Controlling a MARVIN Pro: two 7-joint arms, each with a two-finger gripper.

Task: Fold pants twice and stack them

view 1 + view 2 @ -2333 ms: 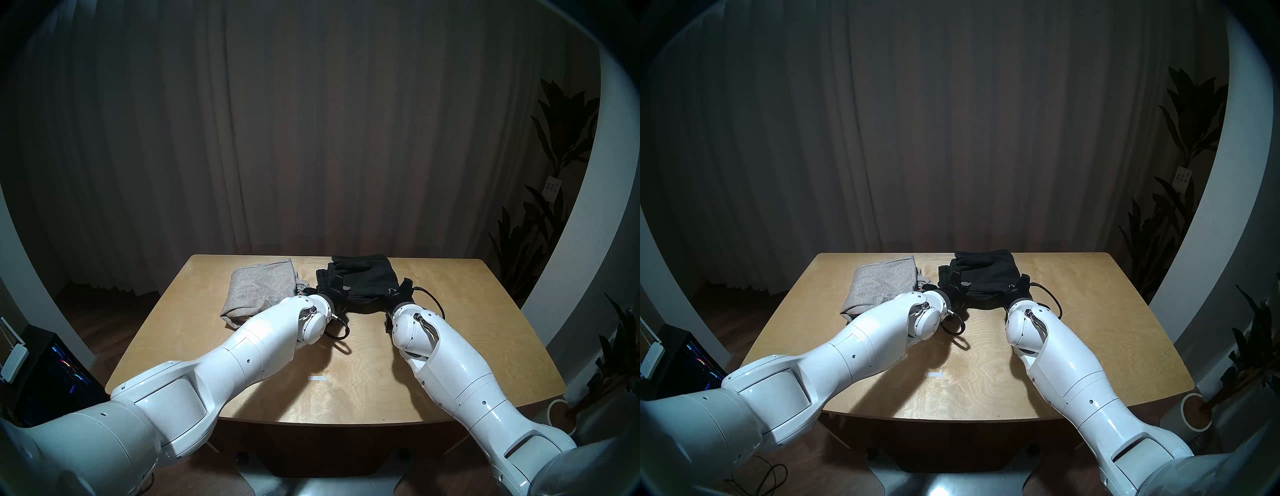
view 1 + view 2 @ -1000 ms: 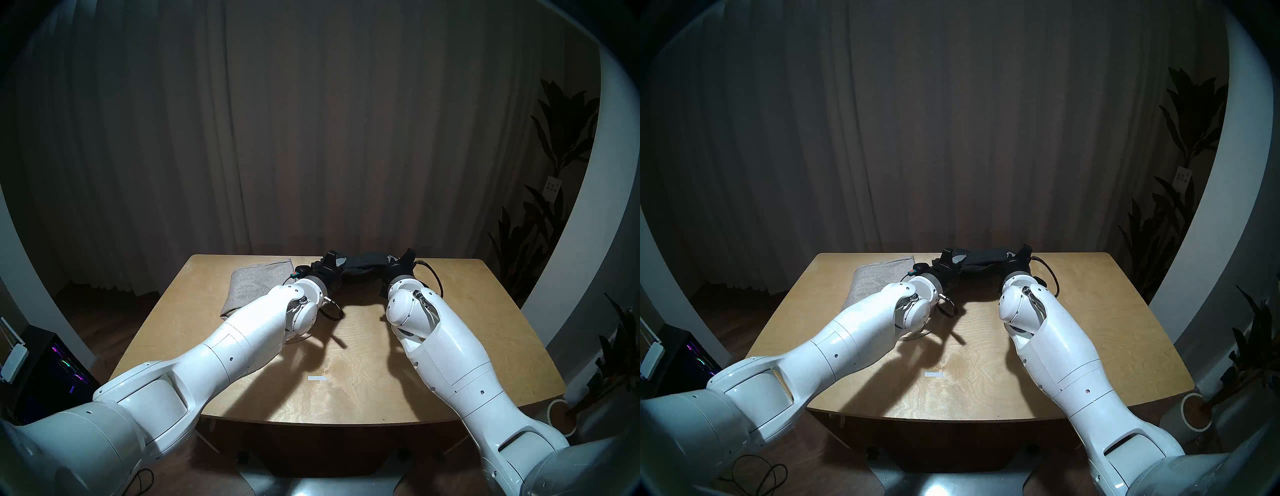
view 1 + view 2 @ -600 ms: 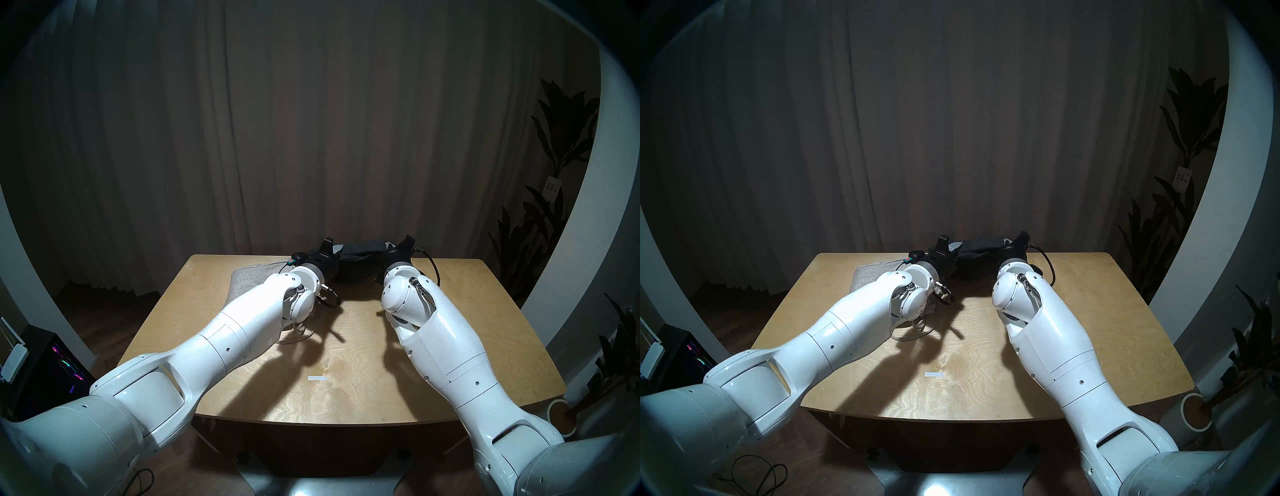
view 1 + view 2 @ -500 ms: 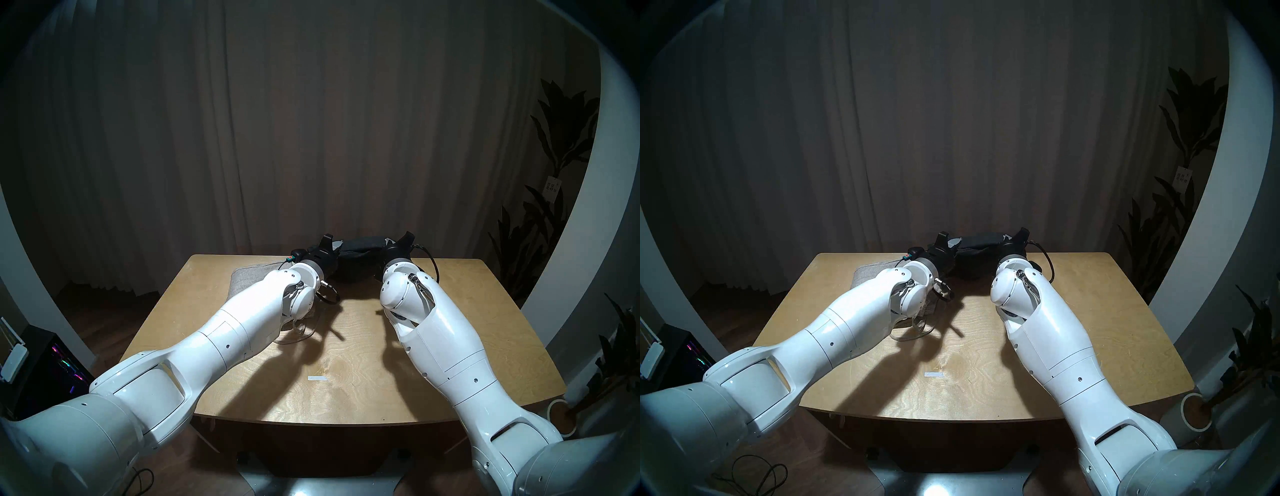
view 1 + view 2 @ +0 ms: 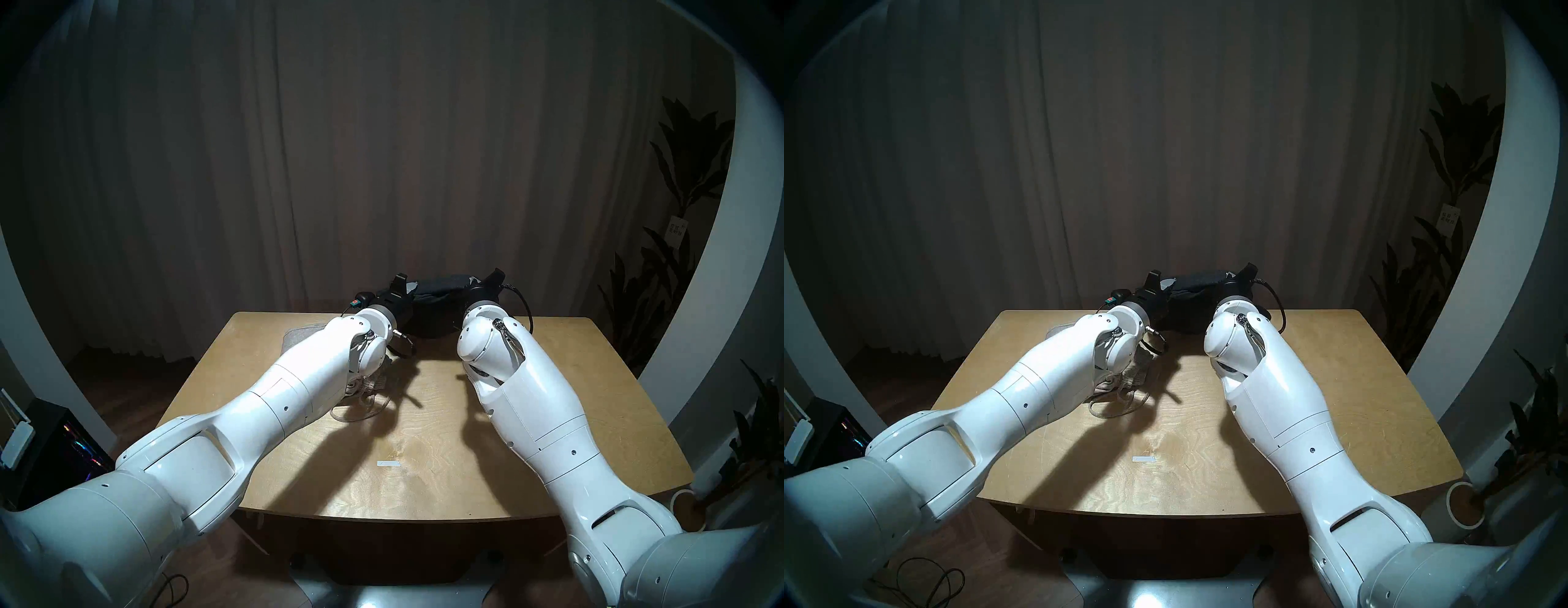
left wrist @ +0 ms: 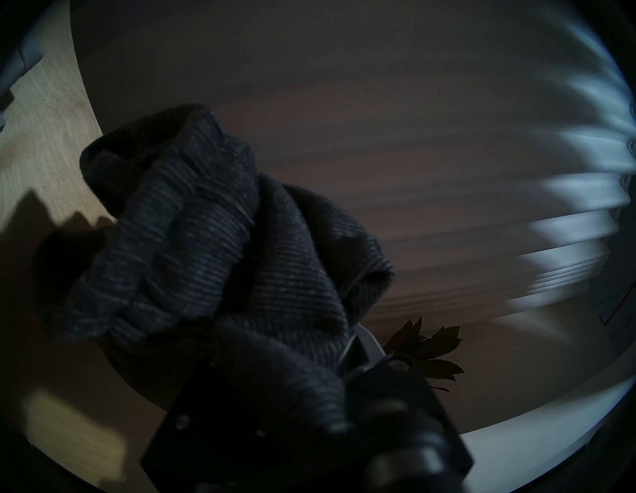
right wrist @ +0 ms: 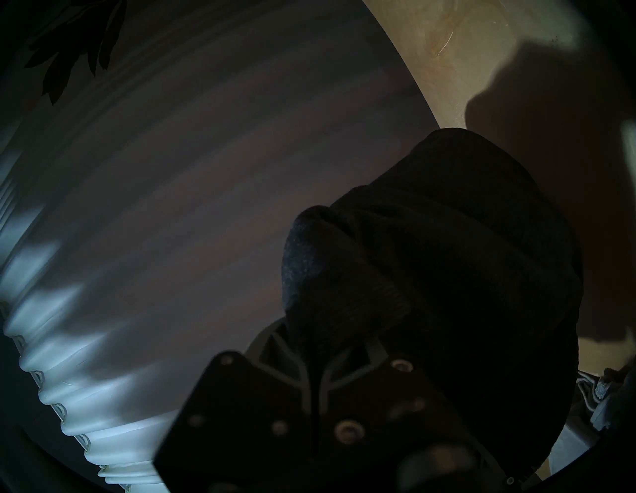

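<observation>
The black pants (image 5: 439,293) hang bunched in the air over the table's far edge, stretched between my two grippers. My left gripper (image 5: 409,289) is shut on their left end and my right gripper (image 5: 472,282) is shut on their right end. In the left wrist view the ribbed black pants (image 6: 206,241) spill out of the shut jaws. In the right wrist view the black pants (image 7: 447,275) rise from the shut jaws. The grey pants (image 5: 1055,333) lie on the table's far left, mostly hidden under my left forearm. Their waistband and pale cord (image 5: 1119,405) show beside it.
The wooden table (image 5: 551,403) bears a small white tape mark (image 5: 388,463) near its front middle. A dark curtain hangs behind the table. Potted plants (image 5: 679,191) stand at the right and a computer case (image 5: 63,450) sits on the floor at the left.
Both grippers have lifted the black pants higher and a little forward over the far edge. The grey pants' waistband and cord have come into view beside my left forearm.
</observation>
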